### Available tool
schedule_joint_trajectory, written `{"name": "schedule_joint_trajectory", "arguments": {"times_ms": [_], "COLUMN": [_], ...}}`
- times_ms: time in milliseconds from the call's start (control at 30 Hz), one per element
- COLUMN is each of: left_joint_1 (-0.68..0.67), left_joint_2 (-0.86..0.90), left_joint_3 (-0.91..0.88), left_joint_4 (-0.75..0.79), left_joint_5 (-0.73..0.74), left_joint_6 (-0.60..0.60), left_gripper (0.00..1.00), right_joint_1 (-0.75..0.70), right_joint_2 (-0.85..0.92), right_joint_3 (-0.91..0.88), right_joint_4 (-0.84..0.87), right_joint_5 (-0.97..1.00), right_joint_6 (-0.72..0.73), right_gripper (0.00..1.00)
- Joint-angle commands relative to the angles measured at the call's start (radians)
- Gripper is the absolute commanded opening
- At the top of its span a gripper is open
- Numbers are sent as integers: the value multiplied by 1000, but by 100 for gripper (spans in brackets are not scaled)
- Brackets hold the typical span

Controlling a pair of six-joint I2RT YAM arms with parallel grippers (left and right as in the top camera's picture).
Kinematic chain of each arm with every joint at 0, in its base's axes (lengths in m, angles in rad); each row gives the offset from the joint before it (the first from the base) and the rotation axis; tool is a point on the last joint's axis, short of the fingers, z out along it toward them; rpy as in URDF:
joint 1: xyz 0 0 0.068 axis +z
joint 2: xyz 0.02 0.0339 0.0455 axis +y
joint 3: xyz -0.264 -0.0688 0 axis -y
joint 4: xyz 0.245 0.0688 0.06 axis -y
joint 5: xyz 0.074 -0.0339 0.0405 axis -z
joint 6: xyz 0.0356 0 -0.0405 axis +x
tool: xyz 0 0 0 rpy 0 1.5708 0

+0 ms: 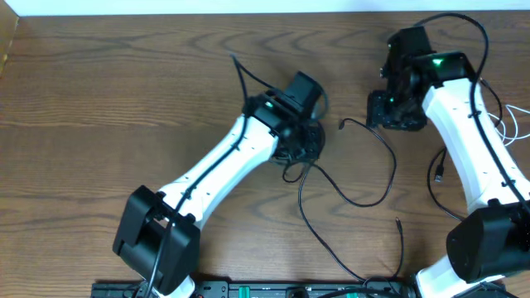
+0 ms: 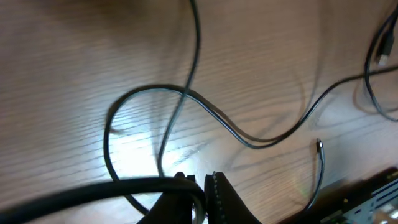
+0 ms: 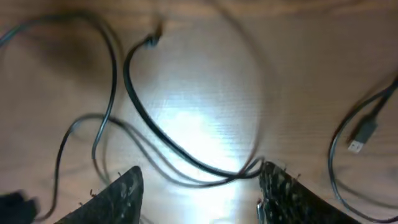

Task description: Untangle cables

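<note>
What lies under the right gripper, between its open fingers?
Under the right gripper, thin black cables cross the bare wooden table, running between the spread fingers. Whatever lies directly beneath each finger is covered.

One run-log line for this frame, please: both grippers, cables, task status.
left gripper: shut on thin black cable | right gripper: open, empty, above black cables | wooden table | status: cables not yet untangled

The left tool (image 2: 200, 186) sits low in view, its dark fingers (image 2: 225, 198) pinched on a thick black cable (image 2: 93, 191). Thinner black cables (image 2: 205, 112) loop and cross over the brown wood-grain desk (image 2: 62, 62) — one small plug end (image 2: 319, 145) lies free at right.
</note>
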State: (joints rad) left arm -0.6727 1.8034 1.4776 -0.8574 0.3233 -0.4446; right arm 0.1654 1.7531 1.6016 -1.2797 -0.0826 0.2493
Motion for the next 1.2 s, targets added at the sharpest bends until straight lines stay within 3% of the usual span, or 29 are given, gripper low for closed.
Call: {"name": "schedule_joint_trajectory", "arguments": {"times_ms": [0,200,333,367,533,600,767,900,1033,1167], "left_joint_1": [-72,-163,-185,-186,-177,-177,-177,-177,-178,-174], "left_joint_2": [61,156,192,190,90,29,-100,-146,-133,-134], "left_joint_3": [-4,-4,-4,-3,34,45,45,45,45,45], "left_joint_4": [41,143,167,164,163,164,142,9,-140,-216], "left_joint_5": [-44,-45,-43,-3,138,138,136,-55,-104,-405], "left_joint_6": [3,2,2,12,51,51,47,48,156,182], "left_gripper": [13,17,37,47,59,68,81,89,89,89], "right_joint_1": [-43,-63,-63,-63,-64,-64,-64,-64,-64,-64], "right_joint_2": [-4,-4,-4,-4,-4,-4,-4,-4,-4,-4], "right_joint_3": [-3,-105,-196,-216,-228,-228,-228,-228,-228,-228], "right_joint_4": [-10,43,120,138,159,162,170,172,174,176], "right_joint_5": [-66,-70,-124,-134,-134,-134,-134,-134,-134,-138], "right_joint_6": [-68,-71,-71,-71,-71,-71,-71,-70,-70,-60], "right_gripper": [58,61,60,60,58,51,39,9,7,6]}}
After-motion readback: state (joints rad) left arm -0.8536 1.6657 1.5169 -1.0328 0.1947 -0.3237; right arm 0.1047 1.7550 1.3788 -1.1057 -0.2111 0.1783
